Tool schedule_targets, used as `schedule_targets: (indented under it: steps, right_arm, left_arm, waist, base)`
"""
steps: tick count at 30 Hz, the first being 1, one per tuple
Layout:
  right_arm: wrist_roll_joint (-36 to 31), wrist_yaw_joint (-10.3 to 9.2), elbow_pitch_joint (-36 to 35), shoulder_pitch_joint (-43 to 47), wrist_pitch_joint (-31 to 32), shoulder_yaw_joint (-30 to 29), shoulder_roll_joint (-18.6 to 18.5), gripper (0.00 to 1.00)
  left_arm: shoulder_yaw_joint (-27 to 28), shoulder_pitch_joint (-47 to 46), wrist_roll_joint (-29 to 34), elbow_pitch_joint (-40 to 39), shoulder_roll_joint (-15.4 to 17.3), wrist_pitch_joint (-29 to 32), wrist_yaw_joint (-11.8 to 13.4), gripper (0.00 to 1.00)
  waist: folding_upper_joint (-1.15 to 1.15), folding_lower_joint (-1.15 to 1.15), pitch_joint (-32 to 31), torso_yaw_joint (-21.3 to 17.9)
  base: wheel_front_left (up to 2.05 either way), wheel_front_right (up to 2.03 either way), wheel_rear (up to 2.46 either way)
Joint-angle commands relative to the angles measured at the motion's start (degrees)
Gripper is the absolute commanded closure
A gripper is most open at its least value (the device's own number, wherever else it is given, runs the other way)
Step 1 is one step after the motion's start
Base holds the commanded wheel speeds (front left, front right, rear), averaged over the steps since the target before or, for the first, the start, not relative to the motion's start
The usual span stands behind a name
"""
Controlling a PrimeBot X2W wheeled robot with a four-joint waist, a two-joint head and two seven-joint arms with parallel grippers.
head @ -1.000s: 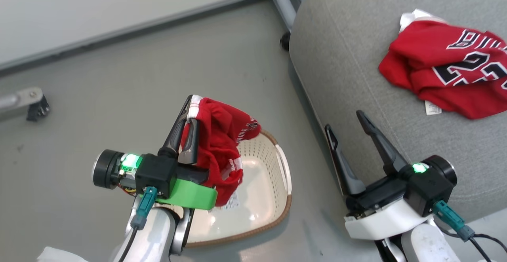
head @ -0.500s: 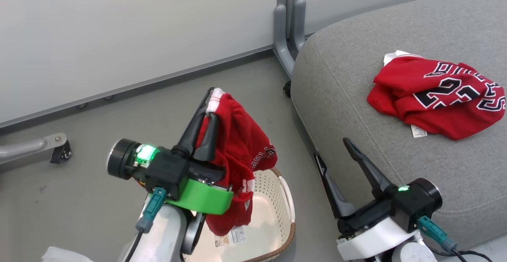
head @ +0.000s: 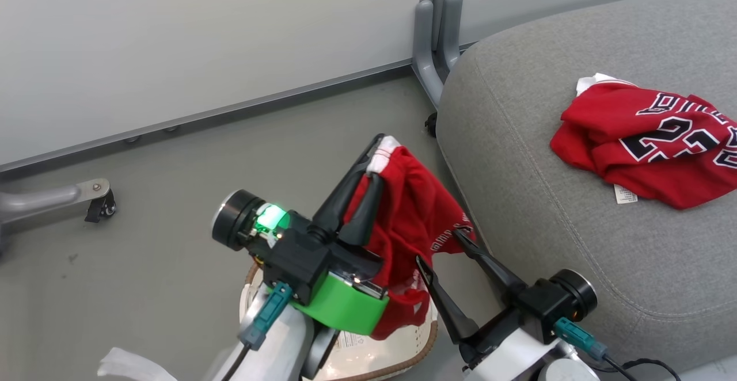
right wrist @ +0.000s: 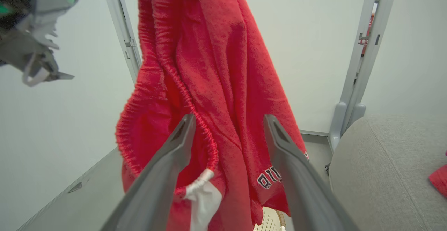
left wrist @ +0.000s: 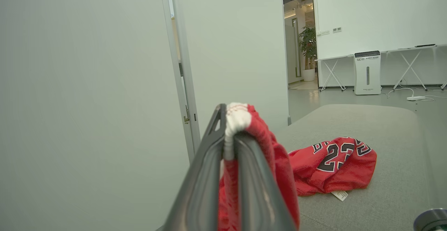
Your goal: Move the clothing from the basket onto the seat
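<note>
Two red basketball pieces here: one's parked on the sofa, the other's dangling in mid-air.

So the left pincer (head: 377,159) is clamped tight on the white-trimmed waistband of the small red shorts (head: 414,208). They hang off it above the small white perforated plastic basket with a brown rim (head: 374,364), which sits on the grey floor (head: 173,197) just off the seat's left edge. The right pincer (head: 437,247) is spread wide with nothing in it, its two dark fingers (head: 489,266) aimed at the lower part of the hanging shorts. From its wrist camera I honestly can't tell if they touch the fabric. The crumpled red jersey with a black-and-white 23 (head: 645,145) lies on the big light-grey fabric sofa seat (head: 518,168), well in from that left edge, with a white tag (head: 625,195) poking out at its near side.
</note>
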Motion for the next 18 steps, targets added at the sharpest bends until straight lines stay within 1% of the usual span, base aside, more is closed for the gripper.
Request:
schedule_targets:
  steps: [1,6,11,12,13,14,15,18]
  right_arm:
    - [0.3,-0.08,0.9,-0.9,-0.1,0.0,-0.1,0.00]
    - [0.9,-0.08,5.5,-2.2,-0.1,1.6,0.1,0.00]
    - [2.3,-0.08,9.6,-3.7,-0.1,3.9,0.5,0.00]
    - [2.6,-0.08,10.3,-4.2,-0.1,4.7,0.5,0.04]
    - [3.1,-0.08,10.9,-4.5,-0.1,5.5,0.4,0.67]
    - [3.8,-0.08,11.5,-4.5,-0.1,6.5,0.2,1.00]
    - [4.6,-0.08,12.0,-4.5,-0.1,8.2,-0.3,1.00]
    - [6.4,-0.08,12.6,-5.0,-0.1,10.3,-1.3,1.00]
  left_arm:
    - [-0.6,-1.0,-0.8,-0.6,-0.1,0.0,0.1,1.00]
    - [-3.5,-1.9,-2.0,-1.9,-0.1,0.0,0.9,1.00]
    - [-5.8,-2.6,-2.8,-1.4,-0.1,0.0,1.4,1.00]
    - [-6.2,-2.7,-2.9,-1.2,-0.1,0.0,1.5,1.00]
    - [-6.5,-2.8,-3.1,-0.9,-0.1,0.0,1.6,1.00]
    - [-6.6,-2.8,-3.2,-0.6,-0.1,0.0,1.8,1.00]
    - [-6.6,-2.6,-3.2,-0.1,-0.1,0.0,2.0,1.00]
    - [-6.6,-1.6,-3.1,1.8,0.0,0.0,2.1,1.00]
  waist:
    - [0.17,0.01,0.0,0.2]
    - [0.17,0.01,-0.2,0.5]
    - [0.17,0.01,-0.8,0.9]
    - [0.17,0.01,-0.9,1.1]
    - [0.17,0.01,-1.1,1.3]
    - [0.17,0.01,-1.2,1.4]
    - [0.17,0.01,-1.4,1.5]
    - [0.17,0.01,-1.7,1.7]
  base:
    - [0.00,0.00,0.00]
    - [0.00,0.00,0.00]
    - [0.00,0.00,0.00]
    - [0.00,0.00,0.00]
    - [0.00,0.00,0.00]
    - [0.00,0.00,0.00]
    - [0.00,0.00,0.00]
    - [0.00,0.00,0.00]
